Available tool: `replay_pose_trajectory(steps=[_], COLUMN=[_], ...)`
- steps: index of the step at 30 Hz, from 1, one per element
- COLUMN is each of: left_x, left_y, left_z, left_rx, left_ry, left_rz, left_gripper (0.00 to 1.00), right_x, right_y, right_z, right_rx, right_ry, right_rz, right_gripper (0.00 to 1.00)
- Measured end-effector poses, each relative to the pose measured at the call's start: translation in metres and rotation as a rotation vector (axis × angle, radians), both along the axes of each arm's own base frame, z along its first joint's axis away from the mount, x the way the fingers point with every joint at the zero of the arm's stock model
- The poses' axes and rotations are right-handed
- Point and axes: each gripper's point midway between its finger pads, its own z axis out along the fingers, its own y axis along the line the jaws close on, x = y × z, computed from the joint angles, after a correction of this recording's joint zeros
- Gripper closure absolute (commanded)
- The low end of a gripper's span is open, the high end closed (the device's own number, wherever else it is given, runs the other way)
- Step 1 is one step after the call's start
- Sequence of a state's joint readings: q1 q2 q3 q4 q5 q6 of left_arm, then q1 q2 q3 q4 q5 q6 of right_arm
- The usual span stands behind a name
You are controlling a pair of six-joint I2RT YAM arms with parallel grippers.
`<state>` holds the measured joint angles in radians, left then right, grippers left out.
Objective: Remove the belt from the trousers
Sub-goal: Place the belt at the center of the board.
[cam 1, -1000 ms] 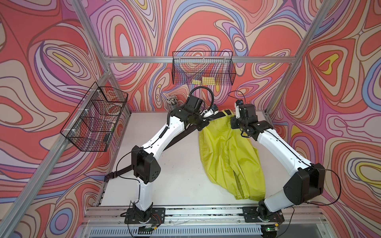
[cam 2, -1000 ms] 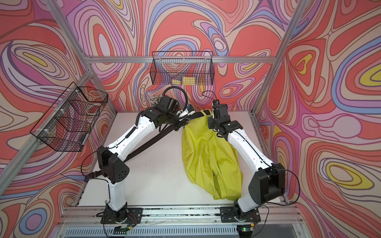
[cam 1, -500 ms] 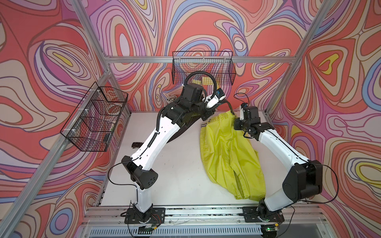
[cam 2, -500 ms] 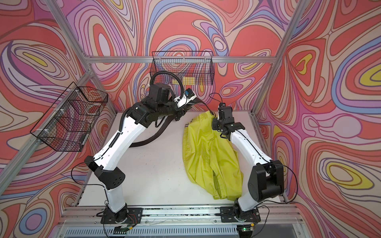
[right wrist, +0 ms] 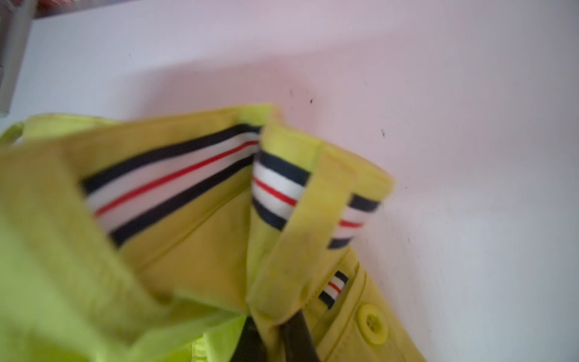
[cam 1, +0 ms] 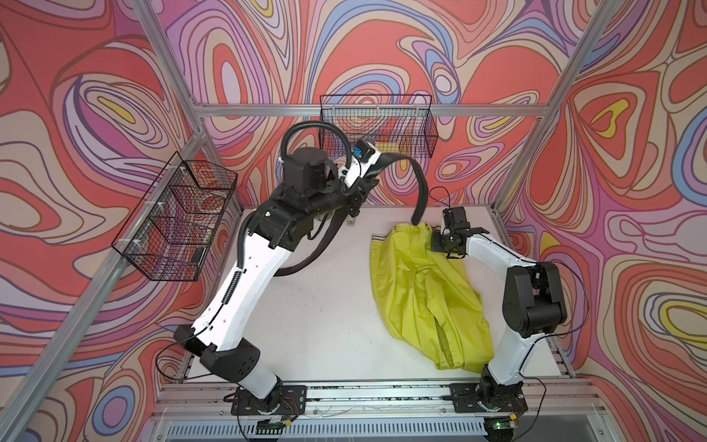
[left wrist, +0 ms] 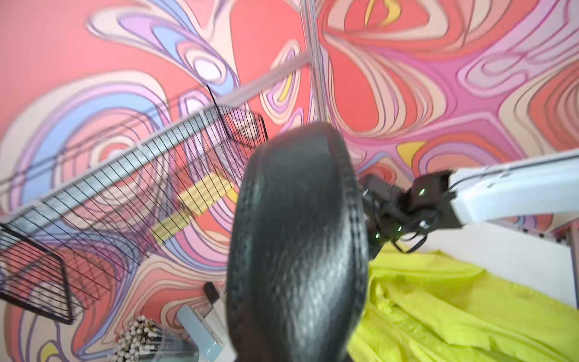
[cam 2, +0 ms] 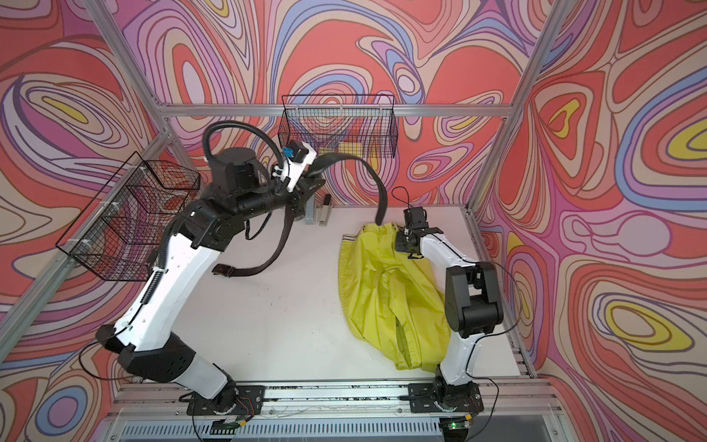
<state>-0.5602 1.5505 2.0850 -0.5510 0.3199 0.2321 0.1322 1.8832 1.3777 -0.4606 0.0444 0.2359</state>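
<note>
While one belt [cam 1: 422,183] hangs, one trousers [cam 1: 421,291] lies.

In both top views I see a black wire basket [cam 1: 415,128] hung at upper centre holding a flat yellow item [cam 1: 391,147], and a second basket [cam 1: 172,229] at middle left. On my white table [cam 1: 325,325], in a top view, a stapler-like tool [cam 2: 326,209] stands below the centre basket.

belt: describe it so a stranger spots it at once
Over the far side of the white table, find the raised left gripper. The long black leather-like belt hangs from it in two arcs: flat, unlike the arm's ribbed black cable hose.
</note>
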Motion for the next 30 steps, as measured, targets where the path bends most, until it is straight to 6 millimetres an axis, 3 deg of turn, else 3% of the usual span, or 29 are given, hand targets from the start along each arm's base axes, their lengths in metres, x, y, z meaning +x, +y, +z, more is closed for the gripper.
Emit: replay_pose_trajectory(steps=[2, 4, 6, 8, 12, 17, 20, 24, 27, 29, 30], left_x=[-0.009, -0.01, -0.002, 0.011, 0.036, 0.044, 0.054, 0.076, 0.092, 0.099, 0.1], left_y=[0.013, 0.026, 0.038, 0.046, 0.056, 0.08, 0.106, 0.138, 0.148, 0.153, 0.156], left_z=[0.026, 0.035, 0.028, 0.008, -0.069, -0.199, -0.263, -0.326, -0.368, -0.386, -0.391], left_rx=[-0.083, -0.147, -0.199, -0.24, -0.264, -0.221, -0.254, -0.392, -0.473, -0.511, -0.52], left_ry=[-0.042, -0.044, -0.013, 0.047, 0.213, 0.431, 0.554, 0.698, 0.809, 0.86, 0.871], left_rz=[-0.001, 0.014, 0.045, 0.08, 0.156, 0.256, 0.329, 0.409, 0.442, 0.457, 0.467], left_gripper=[1.0, 1.0, 1.0, 1.0, 1.0, 1.0, 1.0, 0.99, 0.87, 0.69, 0.64], right_x=[0.006, 0.013, 0.02, 0.029, 0.041, 0.042, 0.042, 0.045, 0.045, 0.038, 0.033], right_y=[0.001, 0.002, 0.002, 0.003, 0.003, 0.005, 0.009, 0.015, 0.013, 0.009, 0.007], right_z=[-0.005, -0.002, 0.007, 0.021, 0.043, 0.055, 0.073, 0.105, 0.131, 0.153, 0.162], right_rx=[0.007, 0.012, 0.015, 0.018, 0.018, 0.018, 0.039, 0.091, 0.122, 0.13, 0.131], right_ry=[0.009, 0.002, -0.014, -0.044, -0.097, -0.131, -0.181, -0.265, -0.334, -0.399, -0.424], right_rz=[-0.008, -0.012, -0.014, -0.014, -0.008, 0.015, 0.038, 0.059, 0.05, 0.039, 0.033], right_gripper=[1.0, 1.0, 0.99, 0.9, 0.76, 0.56, 0.47, 0.42, 0.4, 0.38, 0.36])
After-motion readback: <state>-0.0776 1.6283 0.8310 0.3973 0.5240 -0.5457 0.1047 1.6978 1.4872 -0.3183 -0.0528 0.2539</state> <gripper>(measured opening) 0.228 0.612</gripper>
